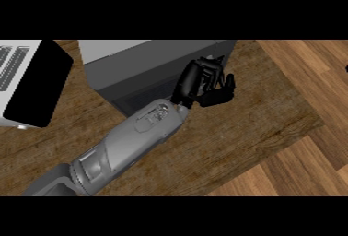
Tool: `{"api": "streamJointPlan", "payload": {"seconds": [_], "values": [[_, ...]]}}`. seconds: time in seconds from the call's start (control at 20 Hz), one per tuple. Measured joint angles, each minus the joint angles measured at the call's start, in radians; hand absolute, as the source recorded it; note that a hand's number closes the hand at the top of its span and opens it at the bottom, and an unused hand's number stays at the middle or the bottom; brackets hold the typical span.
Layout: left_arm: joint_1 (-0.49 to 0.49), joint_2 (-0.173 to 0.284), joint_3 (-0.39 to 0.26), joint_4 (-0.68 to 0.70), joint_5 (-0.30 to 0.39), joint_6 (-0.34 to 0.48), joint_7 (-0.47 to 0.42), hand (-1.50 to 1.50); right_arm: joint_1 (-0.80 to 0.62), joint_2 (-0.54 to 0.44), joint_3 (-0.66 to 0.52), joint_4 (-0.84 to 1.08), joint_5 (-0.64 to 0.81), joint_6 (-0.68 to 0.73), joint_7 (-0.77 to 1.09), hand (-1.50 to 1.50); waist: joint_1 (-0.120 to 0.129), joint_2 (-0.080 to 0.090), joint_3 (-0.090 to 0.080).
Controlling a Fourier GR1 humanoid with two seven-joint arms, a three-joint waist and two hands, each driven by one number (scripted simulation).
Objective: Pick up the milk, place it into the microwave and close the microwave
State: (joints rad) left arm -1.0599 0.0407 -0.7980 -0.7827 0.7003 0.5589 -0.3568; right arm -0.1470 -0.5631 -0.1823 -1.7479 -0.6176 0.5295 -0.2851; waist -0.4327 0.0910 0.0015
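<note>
— What is the counter (224,138) made of?
— Brown wood, matt, with dark rough-looking grain; the floor (306,64) is paler, smoother planks.
— And the microwave (146,64)?
— Grey, matt, metal-like; its shut door (37,83) looks dark grey. The forearm (136,138) looks smooth grey plastic.

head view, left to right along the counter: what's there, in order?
White appliance with a black face → microwave body → black hand at the microwave's right front → bare counter → wooden floor. No milk visible.
</note>
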Motion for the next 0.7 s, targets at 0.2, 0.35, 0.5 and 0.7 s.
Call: {"api": "streamJointPlan", "payload": {"seconds": [0.2,0.35,0.5,0.7], "values": [[0.002,0.003,-0.004,-0.005,0.01,0.022,-0.007,1.5,-0.015,-0.016,-0.013,0.008,-0.023,0.005,0.011,-1.5,-0.005,0.001,0.001],[0.003,0.005,-0.006,-0.008,0.017,0.036,-0.011,1.5,-0.023,-0.025,-0.018,0.012,-0.04,0.011,0.017,-1.5,-0.009,0.001,0.001],[0.003,0.006,-0.01,-0.009,0.024,0.046,-0.014,1.5,-0.031,-0.033,-0.024,0.015,-0.057,0.015,0.025,-1.5,-0.011,0.001,0.001],[0.002,0.008,-0.013,-0.012,0.032,0.062,-0.016,1.5,-0.041,-0.043,-0.03,0.022,-0.077,0.02,0.034,-1.5,-0.014,0.003,0.002]]}}
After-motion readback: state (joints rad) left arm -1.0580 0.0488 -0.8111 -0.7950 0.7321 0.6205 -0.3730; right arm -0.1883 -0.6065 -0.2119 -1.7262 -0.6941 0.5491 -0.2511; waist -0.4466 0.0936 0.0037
